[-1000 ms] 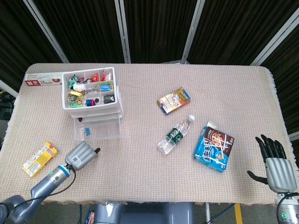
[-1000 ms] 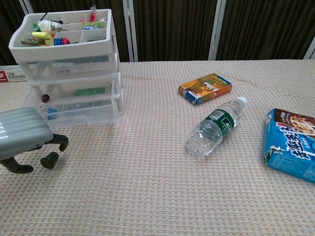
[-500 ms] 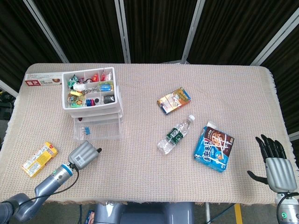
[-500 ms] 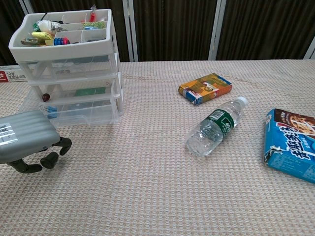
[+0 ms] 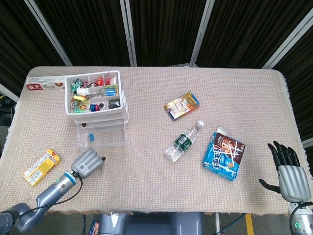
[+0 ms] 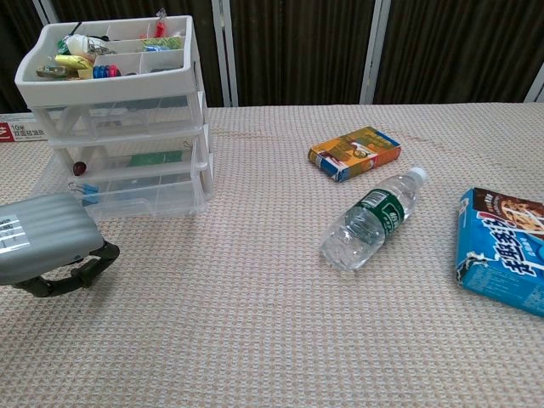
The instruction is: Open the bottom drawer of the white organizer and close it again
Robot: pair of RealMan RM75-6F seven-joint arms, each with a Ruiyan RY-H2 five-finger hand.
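Note:
The white organizer (image 5: pixel 95 100) (image 6: pixel 119 102) stands at the table's back left, its top tray full of small items. Its clear bottom drawer (image 5: pixel 102 134) (image 6: pixel 140 195) sticks out a little toward me, with blue and red bits inside. My left hand (image 5: pixel 88 164) (image 6: pixel 47 246) lies on the cloth just in front of the drawer, apart from it, fingers curled under the palm and holding nothing. My right hand (image 5: pixel 288 169) rests near the table's front right corner with fingers spread and empty. The chest view does not show it.
A yellow snack box (image 5: pixel 41 167) lies left of my left hand. A water bottle (image 5: pixel 183 141) (image 6: pixel 370 219), an orange packet (image 5: pixel 182 105) (image 6: pixel 354 153) and a blue biscuit bag (image 5: pixel 224 154) (image 6: pixel 506 251) lie mid-right. A long red-and-white box (image 5: pixel 41 86) sits behind the organizer.
My left hand's fingers have tucked further under the palm and the hand has settled slightly lower on the cloth. The right hand has not moved.

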